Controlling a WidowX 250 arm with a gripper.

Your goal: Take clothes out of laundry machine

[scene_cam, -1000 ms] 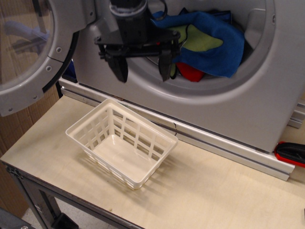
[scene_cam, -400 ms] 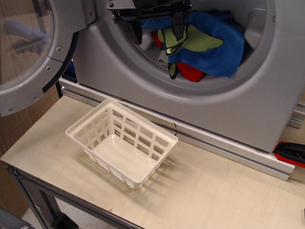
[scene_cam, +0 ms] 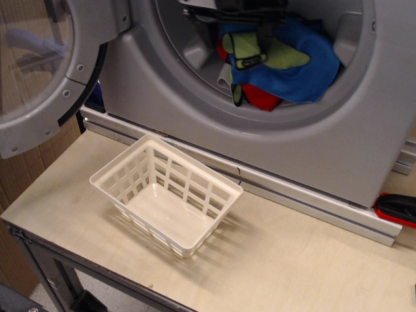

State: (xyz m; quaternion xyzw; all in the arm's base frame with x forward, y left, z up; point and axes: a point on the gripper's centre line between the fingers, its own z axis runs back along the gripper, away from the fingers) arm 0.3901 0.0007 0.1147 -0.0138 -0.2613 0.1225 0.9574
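The laundry machine [scene_cam: 325,156] is silver-grey and stands at the back of the table with its round door [scene_cam: 39,71] swung open to the left. The clothes [scene_cam: 305,68] lie bundled in the drum opening: a big blue piece, a lime-green piece [scene_cam: 289,57] and a red piece [scene_cam: 263,99] at the lower rim. My black gripper [scene_cam: 237,32] reaches into the top of the opening. It is open, with one finger [scene_cam: 265,40] against the lime-green cloth. Its upper part is cut off by the frame's top edge.
A white plastic lattice basket [scene_cam: 166,195] stands empty on the light wooden table [scene_cam: 292,260], below and left of the drum opening. A red and black object [scene_cam: 396,208] lies at the right edge by the machine's base rail.
My gripper has moved up and to the right, from in front of the opening's left side into the drum over the clothes. Its jaws stay open. The clothes have barely shifted.
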